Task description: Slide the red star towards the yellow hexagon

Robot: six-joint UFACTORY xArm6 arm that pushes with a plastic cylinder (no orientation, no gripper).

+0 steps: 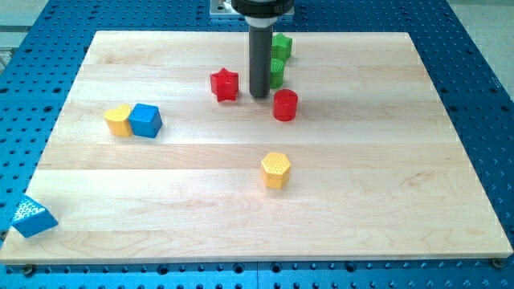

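Observation:
The red star (225,84) lies on the wooden board, upper middle. The yellow hexagon (275,169) lies below it and to the right, near the board's centre. My tip (259,95) stands just right of the red star, with a small gap between them. It is between the star and the red cylinder (285,105), which sits just to the tip's lower right.
Two green blocks (279,71) (282,46) stand behind the rod toward the view's top. A yellow block (119,120) and a blue cube (146,120) touch side by side at the left. A blue triangular block (32,217) lies on the board near its lower left corner.

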